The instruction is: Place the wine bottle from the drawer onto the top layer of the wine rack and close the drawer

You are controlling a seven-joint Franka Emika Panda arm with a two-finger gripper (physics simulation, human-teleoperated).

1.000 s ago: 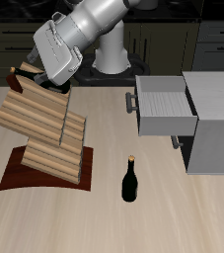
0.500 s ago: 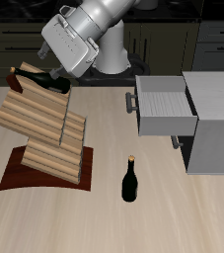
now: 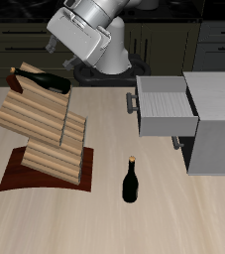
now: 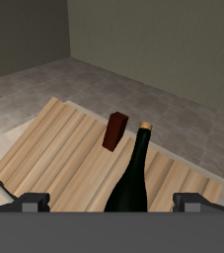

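End effector spread wide, above wine bottle on top layer

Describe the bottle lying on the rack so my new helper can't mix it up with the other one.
Find the stepped wooden wine rack and its highest tier, the top layer. The wine bottle lies on its side along those slats. The look-alike second bottle stands upright on the bare table nearer the front edge.

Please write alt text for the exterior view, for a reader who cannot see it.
A dark wine bottle lies on the top layer of the wine rack; the tool hangs above it. The drawer stands open, and another bottle stands upright on the table.
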